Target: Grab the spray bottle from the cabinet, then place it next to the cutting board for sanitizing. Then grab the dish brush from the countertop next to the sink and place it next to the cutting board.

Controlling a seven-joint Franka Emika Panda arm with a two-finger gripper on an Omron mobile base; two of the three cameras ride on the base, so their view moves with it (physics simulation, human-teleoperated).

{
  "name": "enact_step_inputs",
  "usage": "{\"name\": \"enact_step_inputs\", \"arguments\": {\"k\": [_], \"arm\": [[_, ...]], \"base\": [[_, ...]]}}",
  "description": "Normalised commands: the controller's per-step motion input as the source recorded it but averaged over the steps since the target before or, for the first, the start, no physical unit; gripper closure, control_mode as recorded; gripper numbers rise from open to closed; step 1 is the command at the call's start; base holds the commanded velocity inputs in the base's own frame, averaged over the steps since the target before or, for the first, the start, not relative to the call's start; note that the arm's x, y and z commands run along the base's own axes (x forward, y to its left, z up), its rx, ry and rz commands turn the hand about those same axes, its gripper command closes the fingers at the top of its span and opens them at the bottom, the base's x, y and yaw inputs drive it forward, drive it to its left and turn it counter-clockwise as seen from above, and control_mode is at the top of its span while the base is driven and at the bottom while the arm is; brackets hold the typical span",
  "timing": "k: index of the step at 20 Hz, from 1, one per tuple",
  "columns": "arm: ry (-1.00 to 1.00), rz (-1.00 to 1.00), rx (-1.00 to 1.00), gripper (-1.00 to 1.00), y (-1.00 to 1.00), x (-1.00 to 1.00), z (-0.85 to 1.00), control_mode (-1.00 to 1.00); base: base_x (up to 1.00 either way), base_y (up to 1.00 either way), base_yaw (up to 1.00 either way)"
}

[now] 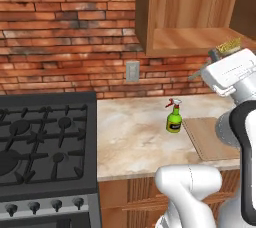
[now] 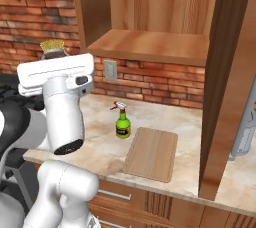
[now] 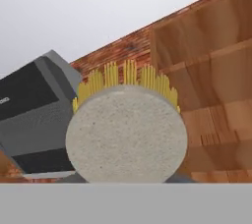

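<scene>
The dish brush (image 3: 126, 132) is raised high in the air, its grey head and yellow bristles close before the hand camera. Its bristles (image 1: 230, 47) (image 2: 52, 45) stick up above the white hand. My gripper (image 1: 220, 56) (image 2: 53, 54) is shut on the dish brush, and its fingers are hidden behind it. The green spray bottle (image 1: 174, 118) (image 2: 122, 123) stands upright on the countertop (image 1: 135, 137), just left of the cutting board (image 1: 212, 139) (image 2: 152, 153). The cabinet (image 1: 195, 37) (image 2: 150, 44) hangs open above them.
A black gas stove (image 1: 45, 142) takes up the left of the counter. The open cabinet door (image 2: 225, 82) juts out at the right, with a grey faucet (image 2: 244, 129) behind it. A wall outlet (image 1: 132, 71) sits on the brick wall. A range hood (image 3: 29, 115) hangs at left.
</scene>
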Motion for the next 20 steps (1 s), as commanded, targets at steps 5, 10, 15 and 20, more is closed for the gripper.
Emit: {"name": "enact_step_inputs", "arguments": {"k": [5, 10, 15, 20], "arm": [[0.61, 0.0, -0.18, 1.0, 0.09, 0.01, -0.56, -1.0], [0.62, 0.07, -0.19, 1.0, 0.01, 0.0, -0.56, -1.0], [0.63, 0.14, -0.22, 1.0, 0.0, 0.11, -0.48, -1.0], [0.67, 0.19, -0.22, 1.0, 0.0, 0.26, -0.41, -1.0]], "base": [[0.0, 0.0, 0.0], [0.0, 0.0, 0.0], [0.0, 0.0, 0.0], [0.0, 0.0, 0.0]]}}
